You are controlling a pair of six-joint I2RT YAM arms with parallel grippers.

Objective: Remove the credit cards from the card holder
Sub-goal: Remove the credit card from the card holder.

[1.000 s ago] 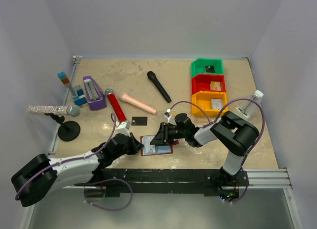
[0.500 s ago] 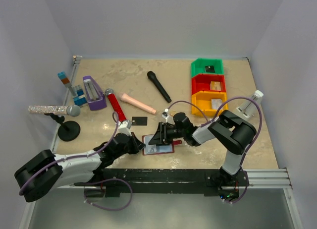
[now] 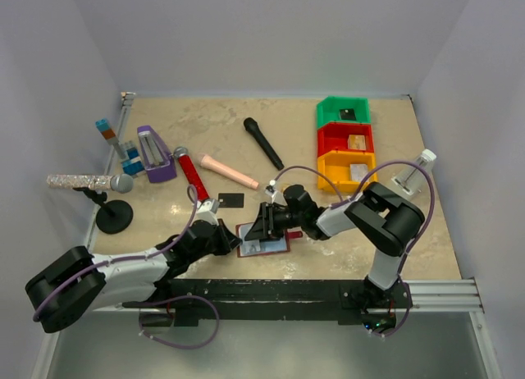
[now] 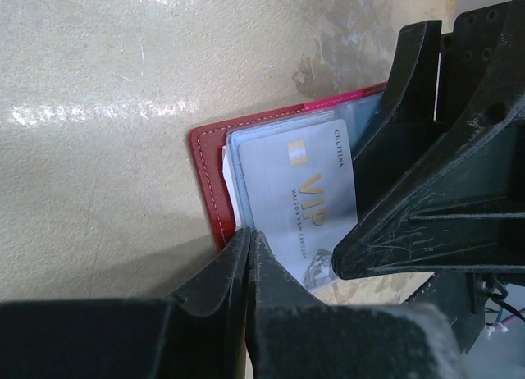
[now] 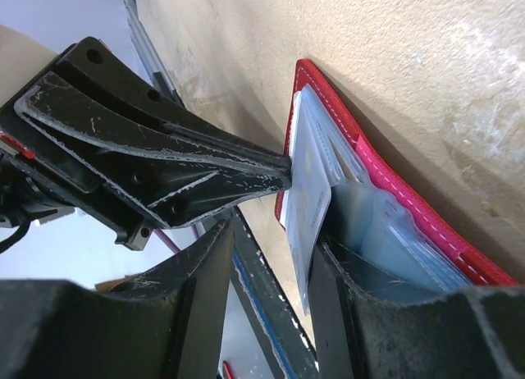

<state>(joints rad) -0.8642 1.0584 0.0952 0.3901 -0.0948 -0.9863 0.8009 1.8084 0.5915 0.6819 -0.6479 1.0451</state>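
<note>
The card holder (image 3: 264,241) lies open near the table's front edge, dark red with pale shiny sleeves. A silver-grey credit card (image 4: 303,190) sits in a sleeve leaf (image 5: 308,198) that stands up off the holder (image 5: 394,190). My left gripper (image 4: 248,233) is shut, its tips at that leaf's left edge by the red rim (image 4: 205,182); I cannot tell if anything is pinched. My right gripper (image 5: 271,239) is open over the holder, the raised leaf between its fingers, one finger (image 5: 336,313) resting on the sleeves. From above, the left gripper (image 3: 232,235) and right gripper (image 3: 264,223) meet at the holder. A black card (image 3: 232,200) lies on the table.
Green (image 3: 343,110), red (image 3: 345,138) and yellow (image 3: 344,171) bins at the back right each hold a card. A red microphone (image 3: 193,175), black microphone (image 3: 262,143), beige cylinder (image 3: 230,171), purple object (image 3: 154,153) and a stand with a glitter microphone (image 3: 82,181) lie to the left.
The right gripper has edged slightly left over the holder. The left gripper stays at the holder's left edge, barely moved.
</note>
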